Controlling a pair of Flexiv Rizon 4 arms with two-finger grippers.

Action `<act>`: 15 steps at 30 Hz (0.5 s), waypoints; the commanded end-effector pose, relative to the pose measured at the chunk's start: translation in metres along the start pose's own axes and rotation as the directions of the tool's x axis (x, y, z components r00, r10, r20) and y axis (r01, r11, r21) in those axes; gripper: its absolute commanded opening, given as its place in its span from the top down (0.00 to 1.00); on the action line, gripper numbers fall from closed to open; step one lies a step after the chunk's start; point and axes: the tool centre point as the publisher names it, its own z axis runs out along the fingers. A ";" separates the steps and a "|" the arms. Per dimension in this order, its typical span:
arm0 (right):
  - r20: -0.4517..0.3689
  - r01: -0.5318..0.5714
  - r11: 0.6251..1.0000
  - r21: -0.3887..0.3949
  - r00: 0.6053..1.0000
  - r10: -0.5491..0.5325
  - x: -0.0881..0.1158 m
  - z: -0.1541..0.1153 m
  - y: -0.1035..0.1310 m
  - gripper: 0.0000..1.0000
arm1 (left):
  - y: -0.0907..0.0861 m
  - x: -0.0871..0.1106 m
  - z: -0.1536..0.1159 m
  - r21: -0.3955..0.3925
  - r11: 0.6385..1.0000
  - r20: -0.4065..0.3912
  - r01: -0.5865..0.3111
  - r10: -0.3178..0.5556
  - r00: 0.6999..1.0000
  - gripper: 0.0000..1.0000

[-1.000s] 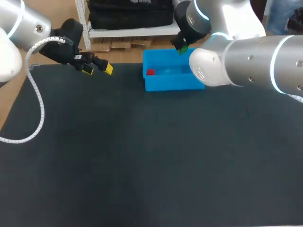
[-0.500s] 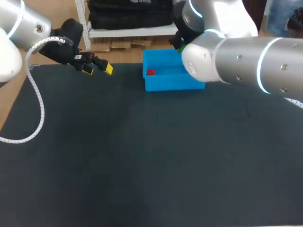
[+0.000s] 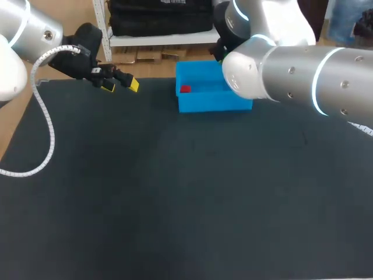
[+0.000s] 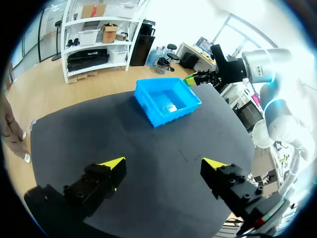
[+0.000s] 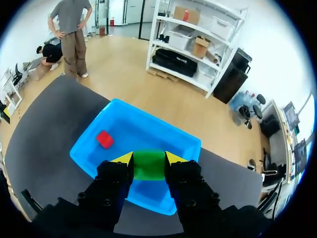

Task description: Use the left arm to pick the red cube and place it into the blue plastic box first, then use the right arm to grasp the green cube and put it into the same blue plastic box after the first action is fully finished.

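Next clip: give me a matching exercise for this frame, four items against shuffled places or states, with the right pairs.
1. red cube
2. green cube
3. left gripper
4. blue plastic box

A. open, holding nothing
B. standing on the table near its far edge
C. clamped in the right gripper
D. lying inside the blue plastic box

Pairs: 1-D, 2-C, 3-A, 4-B

Open-topped blue box (image 5: 154, 130), red cube (image 5: 104, 139) in one corner, free floor beside it under the green cube (image 5: 148, 164).
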 end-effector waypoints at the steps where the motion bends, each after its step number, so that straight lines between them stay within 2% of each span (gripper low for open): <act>1: -0.003 -0.002 1.000 0.003 1.000 0.002 0.001 -0.002 -0.001 0.00 | 0.000 0.001 0.000 0.003 1.000 0.004 -0.002 0.002 1.000 0.00; 15: -0.002 -0.004 1.000 0.014 1.000 0.004 -0.001 -0.006 0.000 0.00 | 0.000 0.001 0.000 0.003 1.000 0.004 -0.002 0.002 1.000 0.00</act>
